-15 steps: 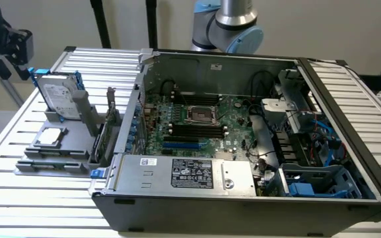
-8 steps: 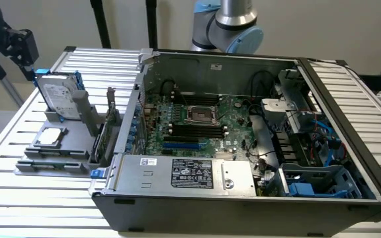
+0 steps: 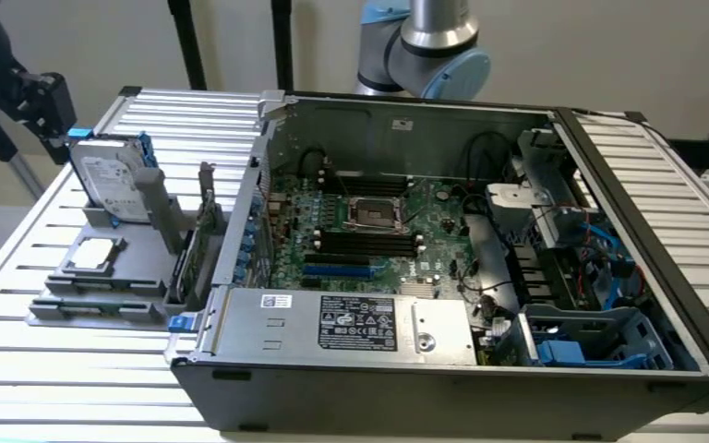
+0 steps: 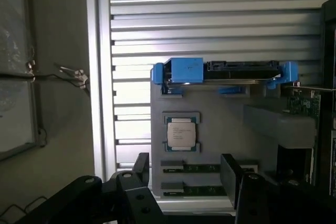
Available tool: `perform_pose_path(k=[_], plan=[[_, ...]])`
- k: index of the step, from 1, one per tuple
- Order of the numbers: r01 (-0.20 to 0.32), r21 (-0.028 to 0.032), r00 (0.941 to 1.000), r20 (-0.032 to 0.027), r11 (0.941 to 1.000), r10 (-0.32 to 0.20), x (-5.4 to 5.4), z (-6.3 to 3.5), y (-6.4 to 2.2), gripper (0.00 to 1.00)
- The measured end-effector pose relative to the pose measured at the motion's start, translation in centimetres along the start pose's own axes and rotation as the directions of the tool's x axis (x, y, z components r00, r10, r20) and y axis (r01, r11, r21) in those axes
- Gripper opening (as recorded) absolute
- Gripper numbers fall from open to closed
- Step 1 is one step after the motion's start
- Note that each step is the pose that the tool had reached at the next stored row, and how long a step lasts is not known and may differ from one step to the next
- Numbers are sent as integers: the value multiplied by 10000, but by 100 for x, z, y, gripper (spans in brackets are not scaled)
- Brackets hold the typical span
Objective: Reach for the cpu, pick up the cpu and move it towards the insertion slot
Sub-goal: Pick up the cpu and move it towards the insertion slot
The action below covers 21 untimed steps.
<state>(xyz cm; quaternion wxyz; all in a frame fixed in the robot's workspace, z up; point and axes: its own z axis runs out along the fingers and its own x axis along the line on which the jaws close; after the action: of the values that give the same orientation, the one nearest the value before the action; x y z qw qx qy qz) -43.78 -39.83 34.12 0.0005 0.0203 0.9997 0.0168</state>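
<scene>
Slatted metal table point(image 3: 34, 388), open computer case point(image 3: 453, 397) on it, cpu point(image 4: 181, 132) flat in grey tray point(image 4: 220, 129) beside the case, gripper point(image 4: 186, 174) over the tray, jaws wide and empty, insertion slot point(image 3: 376, 214) inside the case.

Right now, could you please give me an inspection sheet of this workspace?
Surface: slatted metal table carrying an open computer case.
Job's things: cpu lies flat in a grey holder; insertion slot sits on the board inside the case.
Clutter: hard drive on edge in the holder; memory sticks beside the cpu.
Grippers: gripper open, above the holder, holding nothing.
Cables: blue and black wires inside the case.
Surroundings: pale wall, black poles.
</scene>
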Motion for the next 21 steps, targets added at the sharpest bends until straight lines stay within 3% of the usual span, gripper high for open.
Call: perform_pose_path(k=[21], plan=[[-36, 1, 10000, 1, 10000, 36, -4, 378, -111, 65]])
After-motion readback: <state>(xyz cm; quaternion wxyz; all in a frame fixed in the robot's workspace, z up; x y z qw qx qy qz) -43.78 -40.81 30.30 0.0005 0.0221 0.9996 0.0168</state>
